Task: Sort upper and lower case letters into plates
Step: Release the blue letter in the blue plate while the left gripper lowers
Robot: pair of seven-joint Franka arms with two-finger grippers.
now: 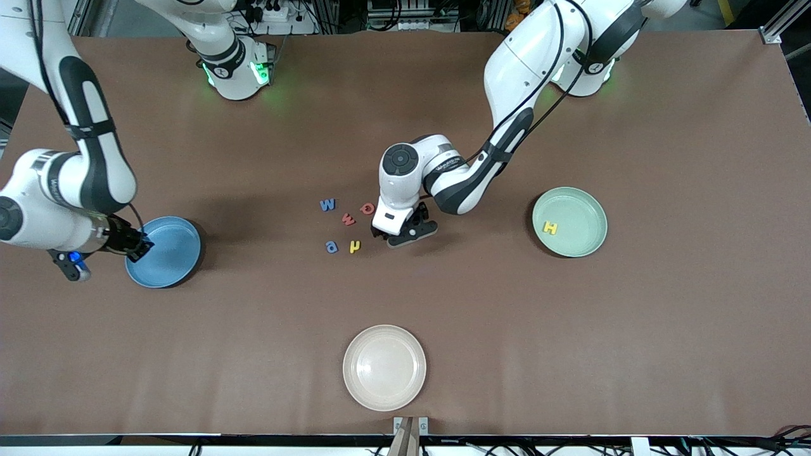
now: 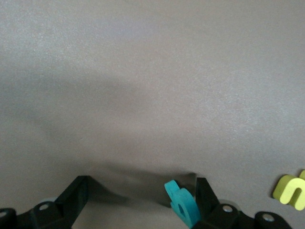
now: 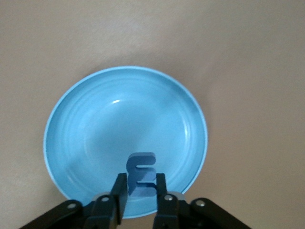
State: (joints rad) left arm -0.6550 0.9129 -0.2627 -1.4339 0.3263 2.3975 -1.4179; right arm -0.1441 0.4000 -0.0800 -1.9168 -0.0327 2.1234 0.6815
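Right claw grasps the blue m over the blue plate. Near mid-table lie the loose letters. Left claw, released, straddles the teal b. The yellow H sits in the green plate.

A robotics lab: my two white arms are bolted along one edge of a brown worktop, with cables and aluminium framing crowding just past that same edge.

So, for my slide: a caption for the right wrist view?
Right gripper holds a blue letter over the blue plate.
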